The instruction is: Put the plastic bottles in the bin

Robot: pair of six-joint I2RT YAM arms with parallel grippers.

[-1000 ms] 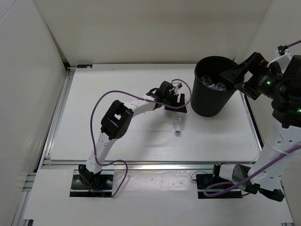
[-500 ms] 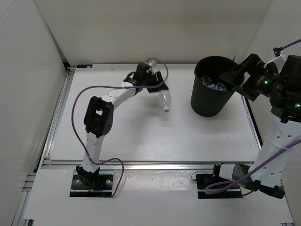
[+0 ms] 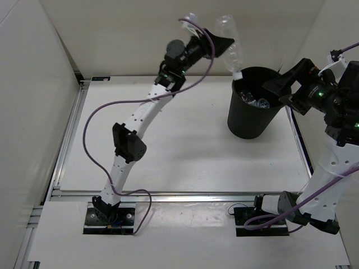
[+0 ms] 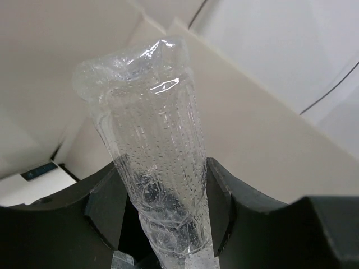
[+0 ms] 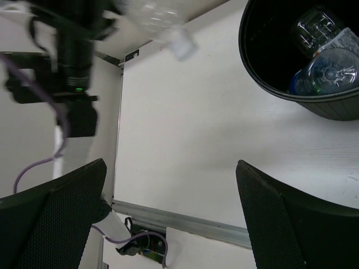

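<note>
My left gripper (image 3: 217,43) is raised high at the back and is shut on a clear unlabelled plastic bottle (image 3: 229,35). The bottle tilts cap-down just above the left rim of the black bin (image 3: 247,123). In the left wrist view the bottle (image 4: 151,123) stands pinched between the two black fingers of the gripper (image 4: 162,204). Other bottles (image 3: 255,101) lie inside the bin. The right wrist view shows two of them (image 5: 326,70) in the bin (image 5: 331,109), and the held bottle (image 5: 160,19) blurred. My right gripper (image 3: 276,89) is open and empty at the bin's right rim.
Tall beige walls enclose the white table (image 3: 168,151) on the left, back and right. A metal rail (image 3: 168,195) runs along the near edge. The left arm's purple cable (image 3: 98,120) loops over the table's left half.
My left arm has lifted the clear bottle off the table and swung it up and right, from mid-table to above the bin's left rim. The right arm has barely moved.
</note>
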